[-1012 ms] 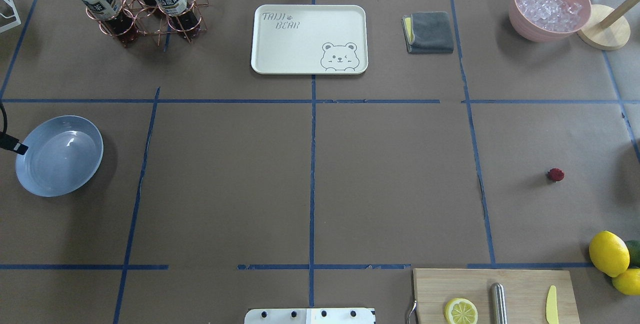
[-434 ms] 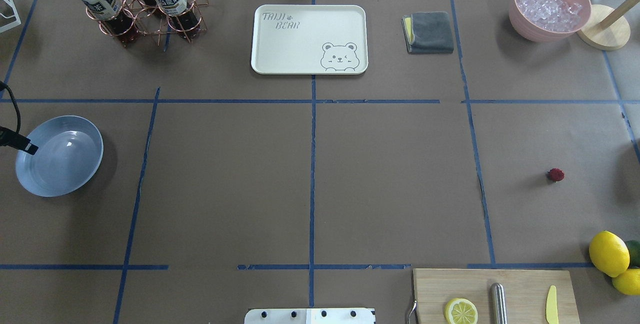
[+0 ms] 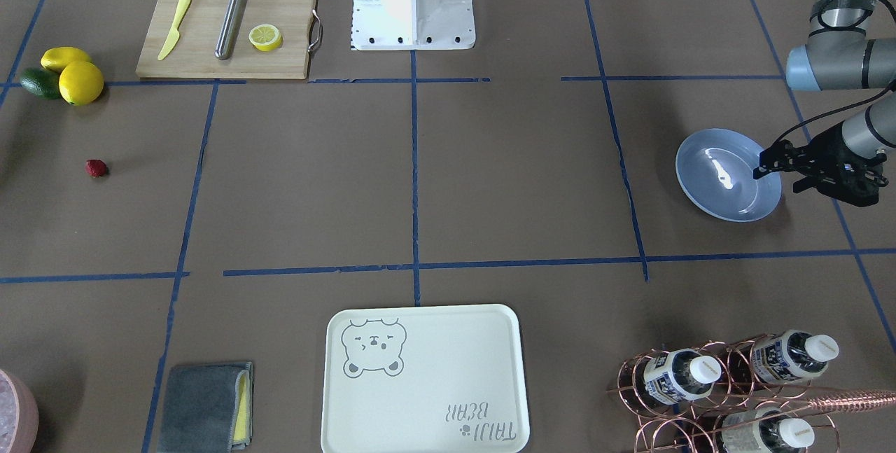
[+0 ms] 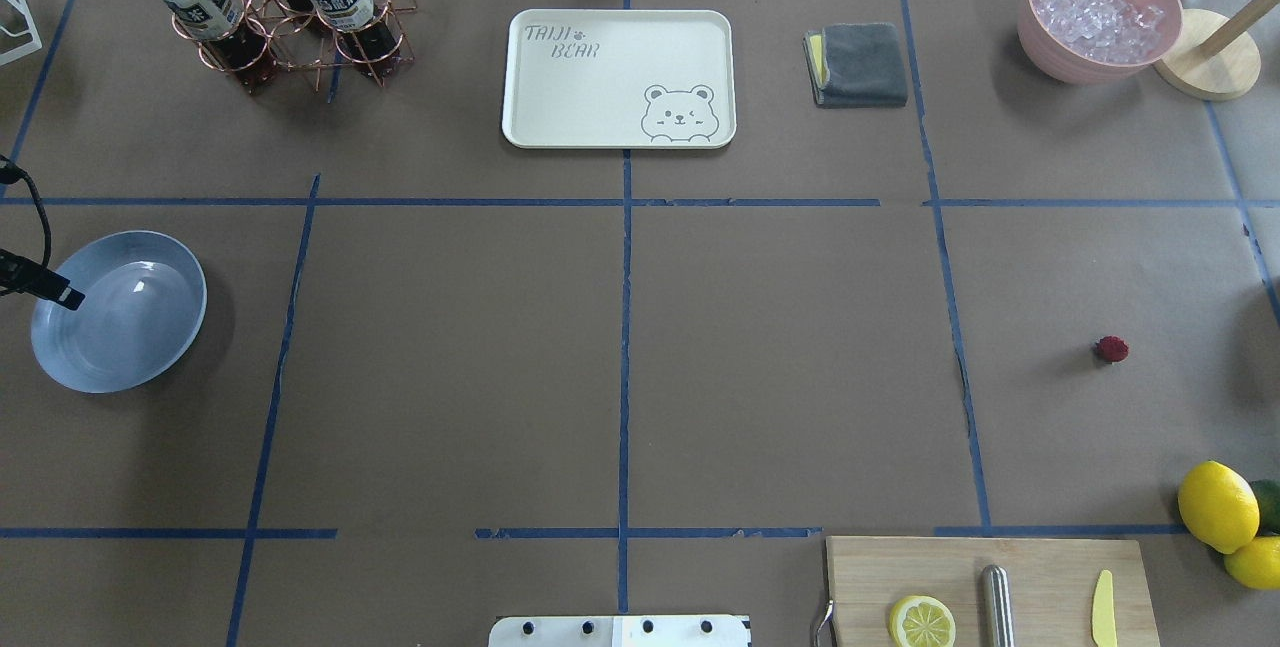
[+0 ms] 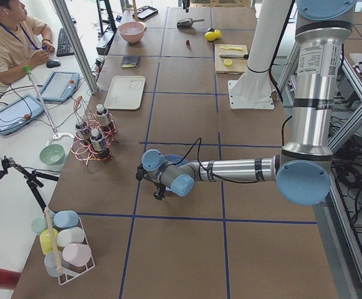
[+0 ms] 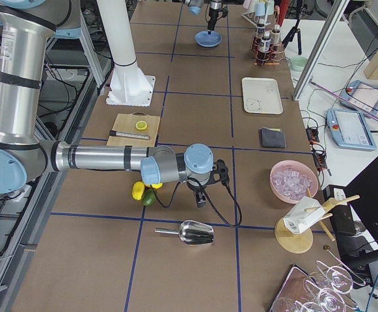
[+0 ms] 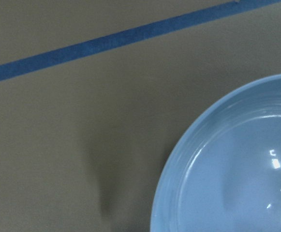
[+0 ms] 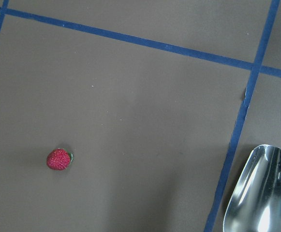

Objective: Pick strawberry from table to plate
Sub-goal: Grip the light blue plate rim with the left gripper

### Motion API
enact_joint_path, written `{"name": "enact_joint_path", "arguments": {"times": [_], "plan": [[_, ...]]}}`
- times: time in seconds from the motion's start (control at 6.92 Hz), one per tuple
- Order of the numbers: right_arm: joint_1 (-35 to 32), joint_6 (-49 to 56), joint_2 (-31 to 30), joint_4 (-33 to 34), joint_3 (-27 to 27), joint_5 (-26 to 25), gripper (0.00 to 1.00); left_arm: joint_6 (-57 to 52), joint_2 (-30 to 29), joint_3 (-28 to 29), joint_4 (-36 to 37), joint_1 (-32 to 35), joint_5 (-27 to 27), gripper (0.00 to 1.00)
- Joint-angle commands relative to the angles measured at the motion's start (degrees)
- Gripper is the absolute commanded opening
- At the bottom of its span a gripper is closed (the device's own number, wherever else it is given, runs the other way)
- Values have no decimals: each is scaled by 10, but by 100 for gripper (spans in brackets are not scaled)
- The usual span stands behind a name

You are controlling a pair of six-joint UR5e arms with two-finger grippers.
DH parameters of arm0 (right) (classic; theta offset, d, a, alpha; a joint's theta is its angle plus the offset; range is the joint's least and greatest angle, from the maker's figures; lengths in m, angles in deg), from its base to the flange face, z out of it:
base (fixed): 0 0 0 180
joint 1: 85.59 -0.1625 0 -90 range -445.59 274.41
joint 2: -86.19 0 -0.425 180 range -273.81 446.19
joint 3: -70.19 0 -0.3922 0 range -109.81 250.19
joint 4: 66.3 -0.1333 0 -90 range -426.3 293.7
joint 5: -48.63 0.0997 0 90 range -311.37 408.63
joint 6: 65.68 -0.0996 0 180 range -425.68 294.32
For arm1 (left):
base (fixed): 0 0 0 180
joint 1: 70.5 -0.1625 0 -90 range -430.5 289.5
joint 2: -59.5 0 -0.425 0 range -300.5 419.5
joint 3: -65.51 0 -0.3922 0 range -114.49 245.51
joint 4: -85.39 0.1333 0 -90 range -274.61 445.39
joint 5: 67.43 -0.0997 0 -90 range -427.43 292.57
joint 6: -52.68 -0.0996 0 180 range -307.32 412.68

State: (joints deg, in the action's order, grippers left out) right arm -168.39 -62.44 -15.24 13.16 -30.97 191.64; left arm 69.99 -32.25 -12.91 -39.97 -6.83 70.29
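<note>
The strawberry (image 4: 1111, 349) is a tiny dark-red berry lying alone on the brown table (image 4: 780, 357), far right; it also shows in the front view (image 3: 96, 168) and the right wrist view (image 8: 59, 159). The light-blue plate (image 4: 130, 347) rests at the far left and holds nothing (image 3: 714, 190) (image 7: 237, 183). My left gripper (image 4: 72, 300) (image 3: 759, 172) hovers over the plate's outer rim, fingers wide open and holding nothing. My right gripper (image 6: 200, 199) shows only in the two side views, beside the lemons; I cannot tell its state.
A cutting board (image 4: 1050, 567) with a lemon half, a metal rod and a yellow knife lies front right, next to lemons (image 4: 1217, 505). A metal scoop (image 8: 261, 193) lies near the strawberry. Bear tray (image 4: 618, 77), grey cloth, ice bowl and bottle rack (image 4: 280, 17) line the far side.
My left gripper has slid a little to the right, further in over the plate's rim. The strawberry and everything else stay put.
</note>
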Motion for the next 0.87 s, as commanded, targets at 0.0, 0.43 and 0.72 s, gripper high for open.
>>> {"name": "enact_joint_path", "arguments": {"times": [0.0, 0.43, 0.72], "plan": [[3, 0, 0, 0, 0, 0, 100, 0, -1, 1, 0, -3, -1, 83], [4, 0, 0, 0, 0, 0, 100, 0, -3, 5, 0, -7, -1, 74], [4, 0, 0, 0, 0, 1, 100, 0, -3, 6, 0, -7, -1, 43]]}}
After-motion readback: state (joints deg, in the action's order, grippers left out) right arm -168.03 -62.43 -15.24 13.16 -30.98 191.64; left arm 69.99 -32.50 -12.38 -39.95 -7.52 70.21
